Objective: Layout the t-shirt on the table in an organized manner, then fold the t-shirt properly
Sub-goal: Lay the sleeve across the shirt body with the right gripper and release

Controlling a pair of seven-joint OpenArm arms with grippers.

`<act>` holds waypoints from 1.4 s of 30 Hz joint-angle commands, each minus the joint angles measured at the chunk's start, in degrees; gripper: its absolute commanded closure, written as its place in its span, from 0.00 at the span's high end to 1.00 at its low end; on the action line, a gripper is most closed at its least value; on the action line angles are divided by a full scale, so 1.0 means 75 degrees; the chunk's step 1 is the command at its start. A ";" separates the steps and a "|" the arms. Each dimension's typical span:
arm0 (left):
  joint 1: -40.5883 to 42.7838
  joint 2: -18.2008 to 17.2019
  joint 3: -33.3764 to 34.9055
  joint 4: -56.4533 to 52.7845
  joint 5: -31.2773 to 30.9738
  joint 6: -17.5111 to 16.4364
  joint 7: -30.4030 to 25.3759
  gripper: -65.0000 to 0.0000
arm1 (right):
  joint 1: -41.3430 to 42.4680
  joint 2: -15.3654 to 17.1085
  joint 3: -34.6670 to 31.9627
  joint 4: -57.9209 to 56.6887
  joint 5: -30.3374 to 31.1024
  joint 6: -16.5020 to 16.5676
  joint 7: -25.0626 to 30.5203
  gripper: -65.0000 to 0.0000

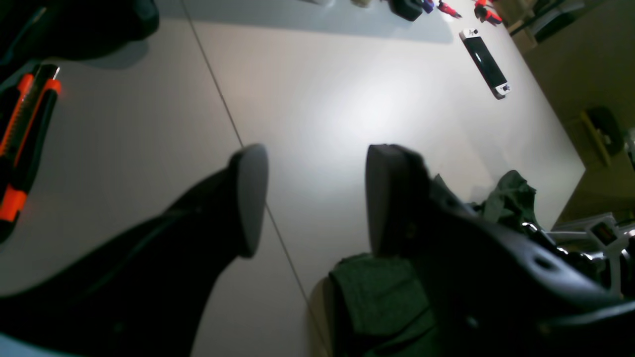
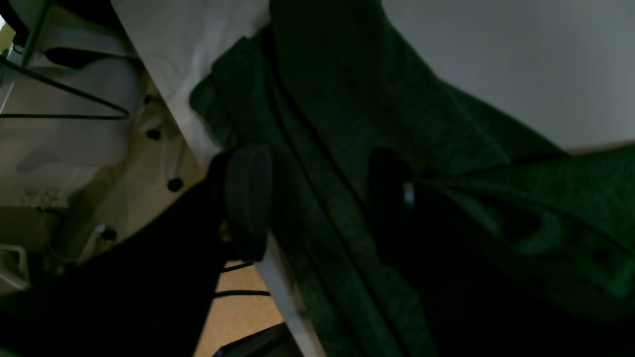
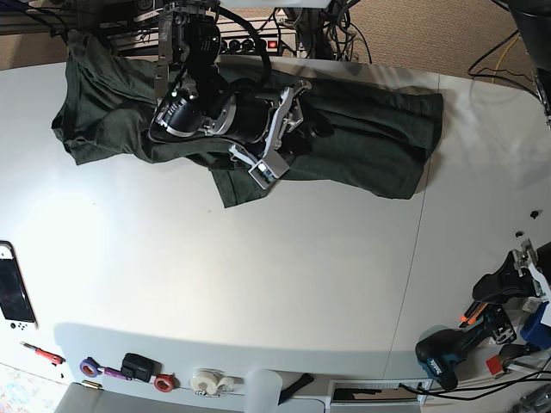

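The dark green t-shirt lies stretched and wrinkled along the far edge of the white table. My right gripper hovers over its middle. In the right wrist view its fingers stand apart, so the right gripper is open. A long fold of the t-shirt runs between the fingers, right at the table's edge. My left gripper is open above the bare table, with nothing between its pads. A corner of the t-shirt shows off to one side.
A dark seam crosses the table. A handheld console lies near one side. An orange box cutter lies at the other side. Small tools and a tape roll line the front edge, with a drill at the corner.
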 commanded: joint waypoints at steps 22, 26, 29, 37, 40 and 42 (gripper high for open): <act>-0.0207 0.1827 -0.0058 0.0114 0.1384 -0.0037 -0.1072 0.49 | 0.1804 0.0329 0.5791 -0.3529 0.0644 0.0044 0.0822 0.48; -0.0207 0.1973 -0.0058 0.0114 0.1373 -0.0037 -0.1075 0.49 | 0.2212 0.0571 0.5665 -0.4864 0.0662 0.0128 0.0804 0.48; -0.0207 0.1961 -0.0055 0.0114 0.1361 -0.0037 -0.1072 0.49 | 0.2483 0.0641 0.5388 -0.5689 0.0664 0.0146 0.0810 0.48; -0.0207 0.1961 -0.0055 0.0114 0.1367 -0.0037 -0.1072 0.49 | 0.2602 0.0638 0.3835 -0.6035 0.0664 0.0143 0.0571 0.48; -0.0210 0.1964 -0.0055 0.0114 0.1367 -0.0037 -0.1072 0.49 | 0.2602 0.0638 0.3252 -0.6035 0.0624 0.0131 0.0289 0.48; -0.0210 0.1964 -0.0055 0.0114 0.1387 -0.0037 -0.1075 0.49 | 0.2602 0.0638 0.2990 -0.6035 0.0562 0.0131 0.0242 0.29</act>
